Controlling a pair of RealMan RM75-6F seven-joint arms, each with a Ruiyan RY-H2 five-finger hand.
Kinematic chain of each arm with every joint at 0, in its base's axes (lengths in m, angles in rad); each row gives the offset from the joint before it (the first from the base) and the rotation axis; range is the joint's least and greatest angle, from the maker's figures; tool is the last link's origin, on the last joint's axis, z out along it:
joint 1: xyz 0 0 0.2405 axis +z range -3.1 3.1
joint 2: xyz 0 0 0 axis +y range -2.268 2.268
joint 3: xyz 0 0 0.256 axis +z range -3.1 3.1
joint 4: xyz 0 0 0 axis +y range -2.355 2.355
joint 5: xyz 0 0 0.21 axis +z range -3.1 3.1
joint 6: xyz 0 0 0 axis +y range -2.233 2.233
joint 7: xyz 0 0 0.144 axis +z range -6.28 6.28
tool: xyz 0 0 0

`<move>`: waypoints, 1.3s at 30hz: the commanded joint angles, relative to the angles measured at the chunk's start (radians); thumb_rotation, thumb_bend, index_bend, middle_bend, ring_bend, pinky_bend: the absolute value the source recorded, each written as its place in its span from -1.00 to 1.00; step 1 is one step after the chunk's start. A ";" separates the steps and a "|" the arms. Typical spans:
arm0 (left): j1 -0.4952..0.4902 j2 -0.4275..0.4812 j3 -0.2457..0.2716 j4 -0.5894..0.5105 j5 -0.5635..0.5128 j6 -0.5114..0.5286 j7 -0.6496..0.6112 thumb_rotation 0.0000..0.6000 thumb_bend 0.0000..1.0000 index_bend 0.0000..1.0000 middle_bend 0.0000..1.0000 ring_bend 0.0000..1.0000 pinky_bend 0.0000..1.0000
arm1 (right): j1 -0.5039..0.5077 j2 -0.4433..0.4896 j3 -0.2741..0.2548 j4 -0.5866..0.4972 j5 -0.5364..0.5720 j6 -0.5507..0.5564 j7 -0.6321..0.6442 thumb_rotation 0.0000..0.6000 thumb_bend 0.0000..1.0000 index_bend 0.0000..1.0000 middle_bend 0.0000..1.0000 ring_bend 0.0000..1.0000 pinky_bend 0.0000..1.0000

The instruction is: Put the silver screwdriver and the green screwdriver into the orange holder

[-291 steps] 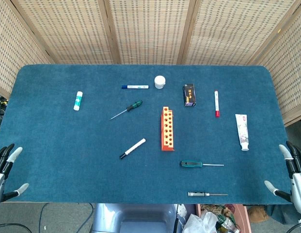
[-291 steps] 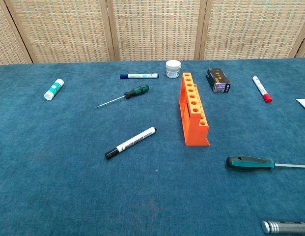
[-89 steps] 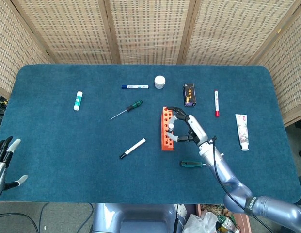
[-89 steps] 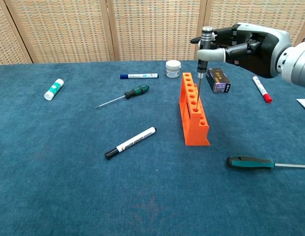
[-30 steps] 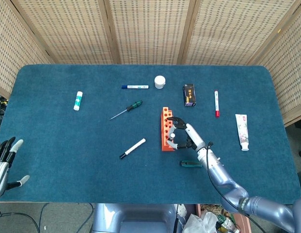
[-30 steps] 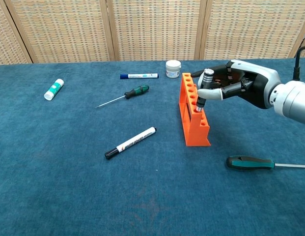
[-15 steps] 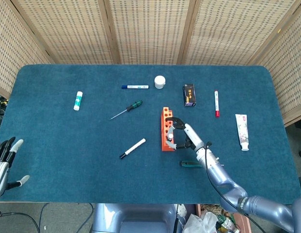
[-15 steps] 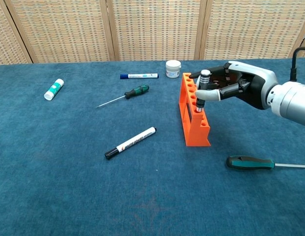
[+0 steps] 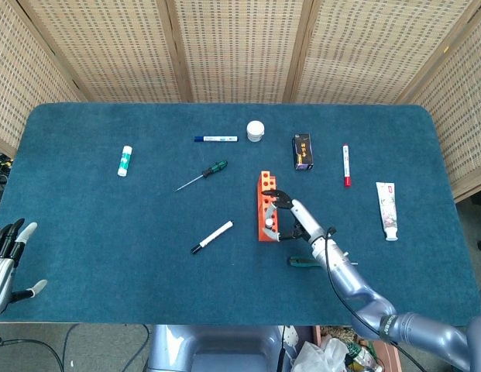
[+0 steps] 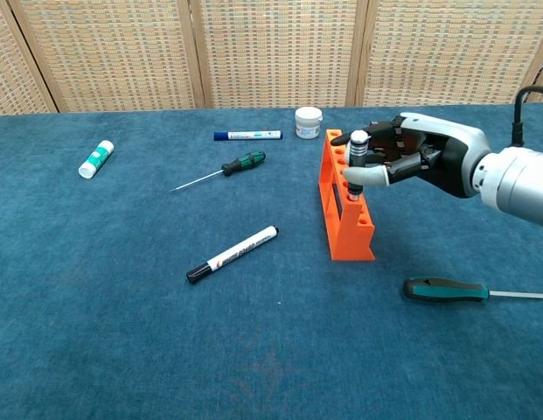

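**Q:** Standing where is the silver screwdriver (image 10: 358, 162) found?

**A:** It is seen upright in the orange holder (image 10: 344, 217), its shaft lowered into one of the nearer holes of the top row. Its knurled handle is gripped by the right hand (image 10: 409, 159), with the thumb and fingers (image 10: 365, 176) closed around it. In the head view the same hand (image 9: 296, 221) is shown reaching over the top of the holder (image 9: 266, 208) from the right.

**Q:** Where are the green screwdrivers located?

**A:** Two are visible. One green-handled screwdriver (image 10: 449, 290) is laid flat on the table (image 10: 96, 332), in front of the holder and to its right, well apart from it, with its shaft pointed right. A second, smaller green screwdriver (image 10: 220, 170) is laid to the left of the holder, handle toward the holder and tip angled away.

**Q:** What is reported for the left hand?

**A:** The left hand (image 9: 8, 256) is shown only in the head view, at the lower left edge beside the table. Its fingers are spread and nothing is held.

**Q:** What else is laid out on the blue surface?

**A:** A black-capped white marker (image 10: 233, 254) is placed left of the holder. Behind the holder, a blue marker (image 10: 247, 136), a small white jar (image 10: 309, 122) and a dark box (image 10: 388, 143) are lined up. A red-capped marker (image 10: 466, 158) is positioned further right, a tube (image 9: 387, 209) near the right edge, and a glue stick (image 10: 95, 158) at the far left.
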 commanded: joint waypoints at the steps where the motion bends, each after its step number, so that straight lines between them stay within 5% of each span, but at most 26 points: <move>1: 0.000 0.000 0.000 0.000 0.000 0.000 0.000 1.00 -1.00 -1.00 -1.00 -1.00 -1.00 | 0.003 0.005 -0.006 0.003 -0.010 -0.006 0.008 1.00 -0.36 0.02 -0.80 -1.00 -1.00; 31: -0.001 0.002 0.001 -0.002 0.002 -0.001 -0.001 1.00 -1.00 -1.00 -1.00 -1.00 -1.00 | -0.011 0.055 -0.026 -0.016 -0.028 0.001 0.031 1.00 -0.38 -0.14 -0.88 -1.00 -1.00; 39: 0.000 0.005 0.002 -0.001 0.001 0.000 -0.007 1.00 -1.00 -1.00 -1.00 -1.00 -1.00 | -0.031 0.119 -0.034 -0.071 -0.065 0.053 0.023 1.00 -0.38 -0.52 -0.96 -1.00 -1.00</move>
